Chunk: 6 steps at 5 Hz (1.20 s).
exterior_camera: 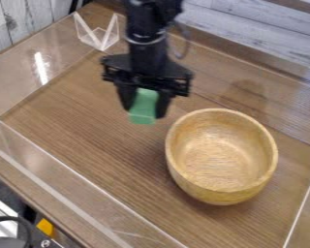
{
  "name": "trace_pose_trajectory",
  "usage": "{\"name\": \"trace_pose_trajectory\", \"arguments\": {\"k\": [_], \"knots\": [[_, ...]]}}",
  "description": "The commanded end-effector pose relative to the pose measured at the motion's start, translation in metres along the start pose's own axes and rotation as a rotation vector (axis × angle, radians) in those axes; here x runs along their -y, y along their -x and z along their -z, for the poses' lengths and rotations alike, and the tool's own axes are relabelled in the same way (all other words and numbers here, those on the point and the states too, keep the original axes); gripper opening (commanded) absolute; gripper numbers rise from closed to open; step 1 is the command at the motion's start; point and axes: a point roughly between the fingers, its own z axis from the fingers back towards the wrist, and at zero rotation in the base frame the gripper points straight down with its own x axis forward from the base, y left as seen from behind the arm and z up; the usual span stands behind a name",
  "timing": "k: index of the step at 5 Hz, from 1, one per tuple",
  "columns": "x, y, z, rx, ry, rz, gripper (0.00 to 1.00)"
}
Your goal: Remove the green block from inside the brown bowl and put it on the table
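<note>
Two fingers [146,101] clasp the green block [144,106] above the table [67,111], beside the brown bowl [223,155].

Bright green rectangular block [144,105]: held upright, long axis near vertical, clamped at its upper part between the fingers of the black tool [146,93]; lower end hangs free above the wood surface, left of the bowl and clear of its rim. Round light-brown wooden bowl [223,156]: upright, thick rim, visible grain, interior bare. It rests on the brown wood-grain table [80,107], toward the right side, near the clear acrylic wall.
</note>
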Motion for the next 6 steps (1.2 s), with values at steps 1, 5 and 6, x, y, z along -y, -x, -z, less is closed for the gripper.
{"name": "trace_pose_trajectory", "arguments": {"k": [1, 5, 6], "knots": [[-0.013, -0.017, 0.007, 0.041, 0.000, 0.012, 0.00], [0.005, -0.014, 0.046, 0.000, 0.030, 0.015, 0.00], [-0.014, -0.021, 0.056, -0.002, 0.030, -0.015, 0.00]]}}
